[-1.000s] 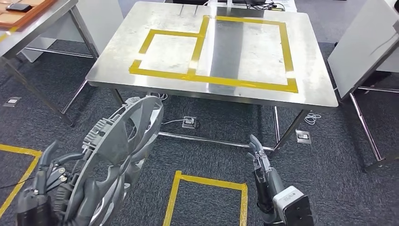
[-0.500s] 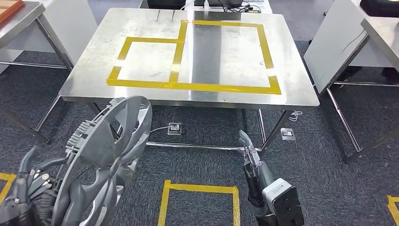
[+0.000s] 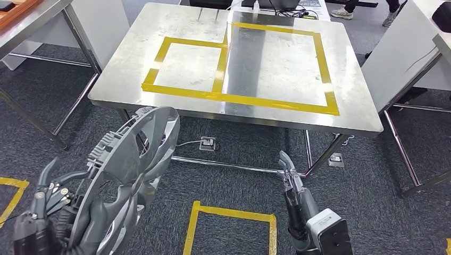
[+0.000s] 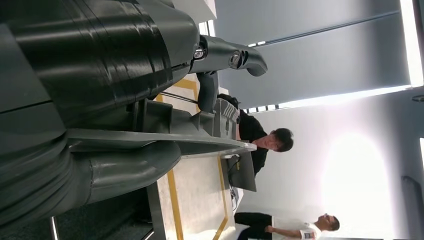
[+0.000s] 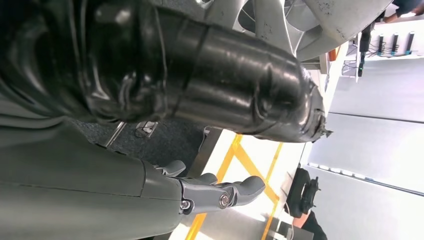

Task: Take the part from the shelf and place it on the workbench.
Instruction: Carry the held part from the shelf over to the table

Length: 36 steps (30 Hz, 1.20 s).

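The workbench (image 3: pixel 159 32) has been brought nearer as the camera shifted. The part (image 3: pixel 127 175) is gripped edge-on in the left hand (image 3: pixel 50 212)'s fingers, short of the workbench; the right hand (image 3: pixel 291 180) is held empty, fingers straight. With so narrow a hold, a slip could be caused by walking jolts.

Dark grey carpet (image 3: pixel 372 175) marked with yellow tape squares (image 3: pixel 230 226) — a floor socket (image 3: pixel 206 143) sits in it. Steel side tables (image 3: pixel 32 21) stand on either side. Bright windows (image 4: pixel 360 165) glare behind grey blinds (image 4: pixel 320 55).
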Motion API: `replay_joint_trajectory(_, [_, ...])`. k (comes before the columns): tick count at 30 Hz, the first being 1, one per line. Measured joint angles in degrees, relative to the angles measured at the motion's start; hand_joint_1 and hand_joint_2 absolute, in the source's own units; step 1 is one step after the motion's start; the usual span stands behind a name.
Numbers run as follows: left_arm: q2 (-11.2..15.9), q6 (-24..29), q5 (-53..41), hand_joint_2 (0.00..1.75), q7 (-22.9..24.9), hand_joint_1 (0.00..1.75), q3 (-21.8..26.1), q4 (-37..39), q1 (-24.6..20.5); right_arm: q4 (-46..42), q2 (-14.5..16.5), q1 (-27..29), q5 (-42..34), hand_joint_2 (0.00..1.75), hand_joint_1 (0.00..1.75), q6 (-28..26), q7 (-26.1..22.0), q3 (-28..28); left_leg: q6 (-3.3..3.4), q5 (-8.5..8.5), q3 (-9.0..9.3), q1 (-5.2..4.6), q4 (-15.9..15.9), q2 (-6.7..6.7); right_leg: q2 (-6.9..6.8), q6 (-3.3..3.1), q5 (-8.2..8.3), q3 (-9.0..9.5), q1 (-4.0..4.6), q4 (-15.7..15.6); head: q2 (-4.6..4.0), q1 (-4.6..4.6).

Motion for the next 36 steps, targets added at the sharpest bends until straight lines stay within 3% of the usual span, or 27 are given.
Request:
replay_joint_trajectory(1, [-0.01,0.0,-0.01,1.75,-0.01,1.75,0.02,-0.02,0.01,-0.01,0.01,0.01,0.0,0.0,0.0,0.01,-0.01,0.01,0.39,0.11,0.26,0.05,-0.39,0.03,0.0,0.77,0.06,0.24,-0.09,-0.32,0.0,-0.14])
replay_joint_trajectory(3, [-0.06,0.0,-0.01,1.75,-0.04,1.75,0.05,-0.03,0.02,-0.01,0.01,-0.02,0.01,0.0,0.0,0.02,-0.05,0.01,1.25,0.45,1.31,0.2,-1.84,0.2,-0.15,1.56,-0.55,0.22,-0.15,0.54,0.0,-0.25])
replay_joint_trajectory(4, [-0.1,0.0,-0.03,1.75,-0.09,1.75,0.06,-0.04,0.01,-0.01,0.01,-0.05,0.01,0.0,0.0,0.02,-0.08,0.01,1.49,0.78,1.85,0.4,-2.64,0.33,-0.25,1.48,-1.78,-0.64,-0.13,2.77,0.0,-0.12])
replay_joint_trajectory(7, [-0.19,0.0,-0.07,1.75,-0.17,1.75,0.12,0.02,0.02,0.05,-0.02,0.03,0.01,0.0,0.0,0.01,-0.1,0.02,1.56,0.95,2.23,0.34,-3.1,0.49,-0.52,1.05,-6.63,-6.16,-0.23,13.13,0.0,0.48])
replay_joint_trajectory(8, [-0.2,0.0,-0.04,1.75,-0.16,1.75,0.13,0.04,0.05,0.09,-0.03,0.1,0.01,0.0,0.0,0.01,-0.1,0.02,1.45,0.9,2.2,0.32,-3.01,0.5,-0.57,1.05,-6.85,-7.27,-0.31,14.78,0.0,0.53])
replay_joint_trajectory(9, [-0.2,0.0,-0.02,1.75,-0.15,1.75,0.13,0.06,0.06,0.13,-0.03,0.13,0.01,0.0,0.0,0.01,-0.1,0.03,1.27,0.81,2.17,0.37,-2.83,0.49,-0.63,1.1,-5.94,-7.36,-0.4,14.38,0.0,0.55])
replay_joint_trajectory(11, [-0.21,0.0,0.01,1.75,-0.09,1.75,0.13,0.08,0.05,0.17,-0.03,0.12,0.0,0.0,0.0,0.02,-0.11,0.03,0.64,0.45,2.04,0.6,-2.08,0.46,-0.87,1.31,-1.96,-4.77,-0.74,8.22,0.0,0.67])
replay_joint_trajectory(13, [-0.21,0.0,-0.01,1.75,0.03,1.75,0.13,0.09,0.06,0.22,-0.02,0.12,-0.02,0.0,0.0,0.03,-0.11,0.03,-0.33,-0.13,1.87,0.6,-1.1,0.4,-1.16,1.27,0.66,-2.7,-0.82,3.13,0.0,0.91])
replay_joint_trajectory(16, [-0.21,0.0,-0.1,1.75,0.1,1.75,0.12,0.02,0.05,0.25,-0.03,0.14,-0.03,0.0,0.0,0.13,-0.13,0.03,-1.67,-0.59,2.01,0.59,-0.74,0.37,-1.12,0.05,0.84,-2.71,-0.4,2.47,0.0,0.57])
replay_joint_trajectory(19, [-0.18,0.0,-0.23,1.75,0.13,1.75,0.15,-0.03,0.03,0.25,-0.01,0.13,-0.03,0.0,0.0,0.19,-0.19,0.03,-2.35,-1.81,1.02,0.86,1.01,0.44,-1.1,-1.23,1.2,-1.67,-0.46,2.16,0.0,-0.26])
replay_joint_trajectory(20, [-0.17,0.0,-0.25,1.75,0.12,1.75,0.16,-0.04,0.02,0.25,0.01,0.13,-0.03,0.0,0.0,0.21,-0.2,0.03,-2.38,-3.03,-0.1,0.88,3.22,0.47,-1.13,-1.5,1.31,-1.32,-0.48,2.07,0.0,-0.68])
replay_joint_trajectory(22, [-0.16,0.0,-0.27,1.75,0.13,1.75,0.16,-0.03,0.02,0.27,0.01,0.14,-0.03,0.0,0.0,0.27,-0.21,0.03,-2.4,-6.09,-3.78,0.83,10.61,0.48,-1.13,-1.92,1.25,-1.2,-0.27,2.06,0.0,-1.61])
replay_joint_trajectory(23, [-0.16,0.0,-0.27,1.75,0.14,1.75,0.16,-0.02,0.03,0.29,0.01,0.15,-0.03,0.0,0.0,0.29,-0.2,0.03,-2.4,-6.81,-5.62,0.83,13.75,0.48,-1.09,-2.06,1.1,-1.1,-0.14,2.06,0.0,-1.92])
replay_joint_trajectory(25, [-0.14,0.0,-0.28,1.75,0.15,1.75,0.18,0.0,0.04,0.32,0.01,0.15,-0.03,0.0,0.0,0.31,-0.2,0.03,-2.26,-6.02,-7.66,0.81,16.06,0.48,-0.93,-2.16,0.58,-0.63,0.09,2.07,0.0,-2.37])
replay_joint_trajectory(27, [-0.14,0.0,-0.29,1.75,0.15,1.75,0.2,0.0,0.04,0.33,0.01,0.16,-0.03,0.0,0.0,0.31,-0.21,0.03,-1.91,-2.05,-6.02,0.74,11.05,0.47,-0.68,-1.9,-0.24,0.24,0.17,2.07,0.0,-2.72])
replay_joint_trajectory(29, [-0.15,0.0,-0.31,1.75,0.14,1.75,0.2,-0.01,0.0,0.34,0.01,0.14,-0.04,0.0,0.0,0.31,-0.21,0.03,-1.56,0.8,-2.64,0.56,4.51,0.42,-0.47,-1.32,-1.26,0.53,0.44,2.19,0.0,-3.15])
replay_joint_trajectory(31, [-0.16,0.0,-0.35,1.75,0.14,1.75,0.19,-0.03,-0.01,0.34,0.01,0.12,-0.05,0.0,0.0,0.31,-0.22,0.03,-1.19,0.46,-0.83,0.36,1.58,0.41,-0.4,-0.62,-1.85,0.43,0.63,2.06,0.0,-3.14])
replay_joint_trajectory(34, [-0.12,0.0,-0.43,1.75,0.17,1.75,0.19,-0.14,0.02,0.32,0.01,0.0,-0.04,0.0,0.0,0.31,-0.3,0.04,-0.15,-0.54,-0.05,0.36,0.82,0.32,-0.57,0.37,-2.87,1.09,0.43,2.4,0.0,-2.51])
replay_joint_trajectory(36, [-0.09,0.0,-0.48,1.75,0.19,1.75,0.2,-0.25,-0.1,0.32,0.01,-0.05,-0.03,0.0,0.0,0.32,-0.39,0.05,0.54,-1.03,0.75,0.3,0.5,0.29,-0.71,0.61,-5.06,-1.46,0.37,7.66,0.0,-1.76])
